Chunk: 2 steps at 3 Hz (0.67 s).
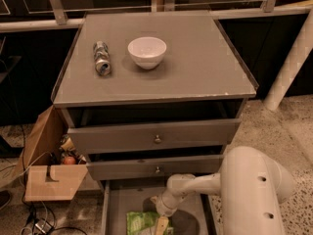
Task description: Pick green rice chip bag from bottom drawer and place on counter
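While the bottom drawer (113, 207) stood pulled out beneath the two knobbed drawers (156, 138), we recorded the gripper (162, 223) lowered inside it, at the lower edge of the camera view. It sat on the end of the single white arm (195, 185), which reached in from the right. The green rice chip bag (141, 223) lay on the drawer floor, immediately left of the gripper in the view and apparently touching it at the bag's right edge. The jaws were spread, not pinching the bag. The frame edge hid the bag's near part, so we could not establish its long axis. We judged that the coming move turned on one relation: the bag lay leftward of the jaws, so a grasp had to be centred that way before any lift. The surface (205, 67) above carried a white bowl (146, 52) and a silver can (101, 58) lying on its side, with bare area to their right.
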Each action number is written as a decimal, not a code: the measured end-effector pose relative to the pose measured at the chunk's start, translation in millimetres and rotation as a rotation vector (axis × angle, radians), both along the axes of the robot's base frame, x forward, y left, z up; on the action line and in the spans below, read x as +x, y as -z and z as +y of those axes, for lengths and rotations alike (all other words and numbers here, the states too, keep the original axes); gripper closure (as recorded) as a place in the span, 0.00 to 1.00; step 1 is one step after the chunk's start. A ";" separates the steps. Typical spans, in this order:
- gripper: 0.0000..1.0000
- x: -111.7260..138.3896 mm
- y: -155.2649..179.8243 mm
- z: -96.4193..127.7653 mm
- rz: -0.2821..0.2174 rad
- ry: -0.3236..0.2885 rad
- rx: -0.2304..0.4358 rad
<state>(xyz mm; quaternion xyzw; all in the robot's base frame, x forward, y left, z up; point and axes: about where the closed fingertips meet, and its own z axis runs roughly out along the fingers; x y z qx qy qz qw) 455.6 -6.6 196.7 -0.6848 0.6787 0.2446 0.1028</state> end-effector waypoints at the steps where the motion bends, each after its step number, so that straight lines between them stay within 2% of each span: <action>1: 0.00 -0.6 21.3 -6.3 0.033 0.020 0.001; 2: 0.00 14.6 33.9 -7.1 0.039 0.032 -0.005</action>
